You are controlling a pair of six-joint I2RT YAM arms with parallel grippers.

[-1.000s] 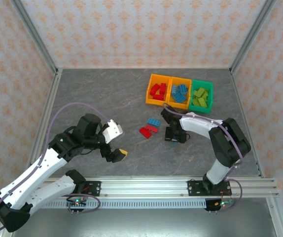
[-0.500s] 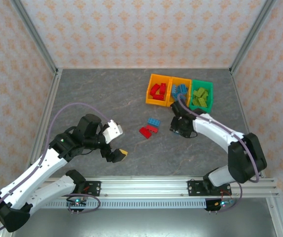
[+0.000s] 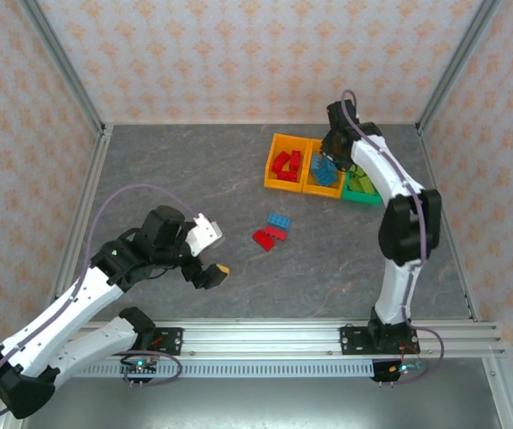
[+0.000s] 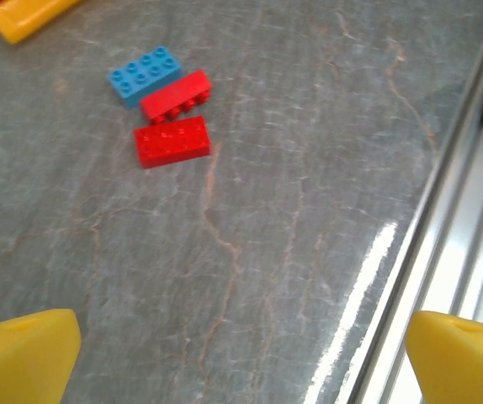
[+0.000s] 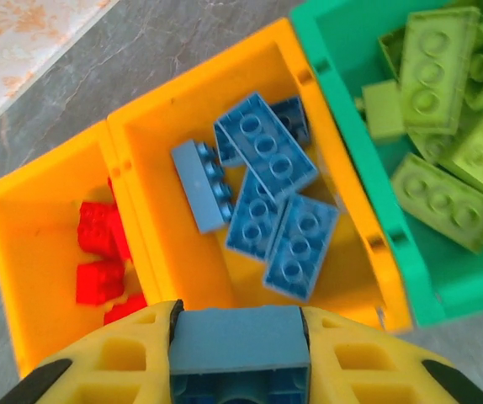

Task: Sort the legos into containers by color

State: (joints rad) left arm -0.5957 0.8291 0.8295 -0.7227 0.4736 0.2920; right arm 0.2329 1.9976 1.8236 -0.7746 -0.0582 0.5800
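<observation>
Looking across the worktop [image 3: 176, 170], three joined containers [image 3: 271, 161] sit by its far edge, right of centre: two orange, one green. My right tool [image 5: 240, 364] is clamped on one blue lego [image 5: 238, 332]. The middle orange bin [image 5: 153, 151], roughly five blues inside, lies directly below and just ahead. My left tool [image 4: 241, 353] gapes empty, nearer the three loose bricks mid-worktop: one blue [image 4: 145, 76], two red [image 4: 172, 140].

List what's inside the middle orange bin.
Several blue bricks lie overlapping in the middle bin; anything beneath them is covered. The right gripper, holding another blue brick, hides the bin's near corner.
</observation>
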